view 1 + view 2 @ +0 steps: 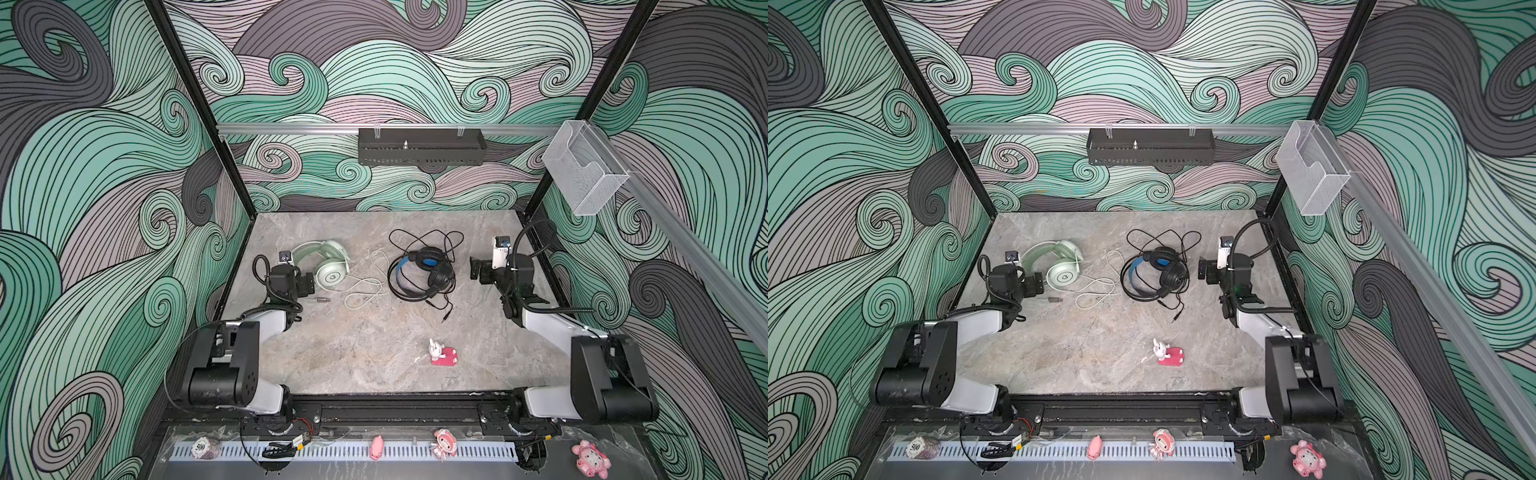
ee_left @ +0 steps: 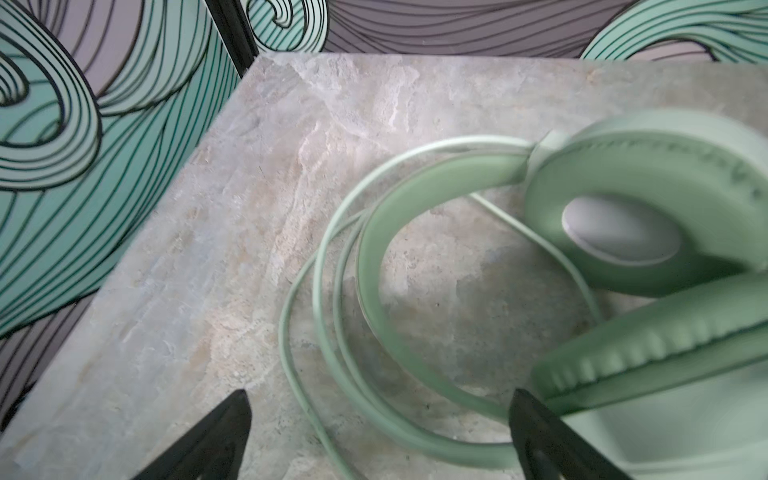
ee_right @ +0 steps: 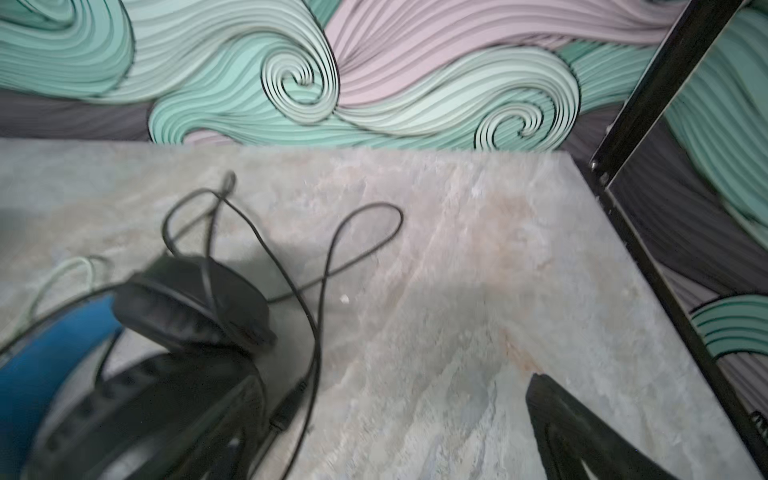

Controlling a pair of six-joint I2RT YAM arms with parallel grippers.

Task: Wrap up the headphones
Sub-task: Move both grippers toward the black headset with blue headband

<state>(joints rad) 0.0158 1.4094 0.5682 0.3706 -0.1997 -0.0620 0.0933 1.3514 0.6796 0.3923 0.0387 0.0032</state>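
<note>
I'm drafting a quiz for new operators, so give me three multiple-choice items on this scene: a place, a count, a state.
1. The mint-green headset lies: A) beside the left tool; B) at the front edge; C) on the back rail.
2. Headsets on the table: A) one; B) two; C) three.
3. The black headset's cable is: A) wound round the headband; B) loose in loops; C) gripped.
Key: A, it sits right by that tool in both top views; B, one green, one black; B, its loops sprawl unwound.
</note>
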